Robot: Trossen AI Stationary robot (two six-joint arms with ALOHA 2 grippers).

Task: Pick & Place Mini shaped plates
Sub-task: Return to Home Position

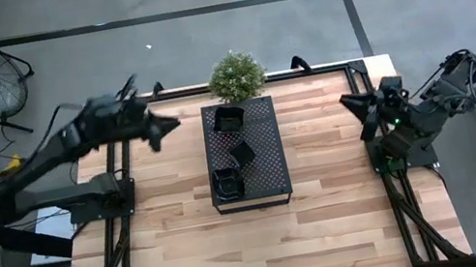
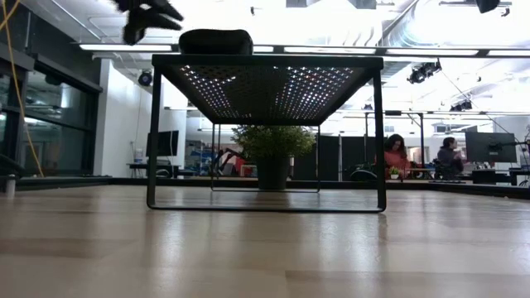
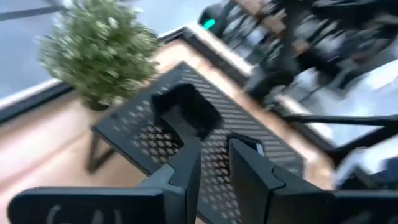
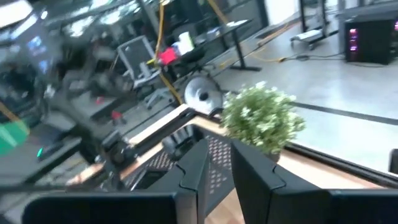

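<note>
Glossy black, the mini shaped plates [image 1: 229, 118] sit in three short stacks on top of the perforated shelf [image 1: 268, 163]. They are strung along its long axis, which runs from the plant [image 1: 236, 75] at the far edge toward the near edge of the wooden table [image 1: 350, 212]. The far stack lies roughly square to the shelf's sides. The middle stack [image 1: 241, 152] is turned cornerwise, and the near stack [image 1: 227, 182] sits by the shelf's left rim. From table height only one stack shows, a low dark mound on the shelf top. The left gripper [image 1: 164, 129] hangs in the air just left of the shelf's far end, pointing toward it, fingers [image 3: 186, 171] drawn nearly together and holding nothing. The right gripper [image 1: 354, 105] waits well apart over the table's right edge, likewise close-set and empty.
</note>
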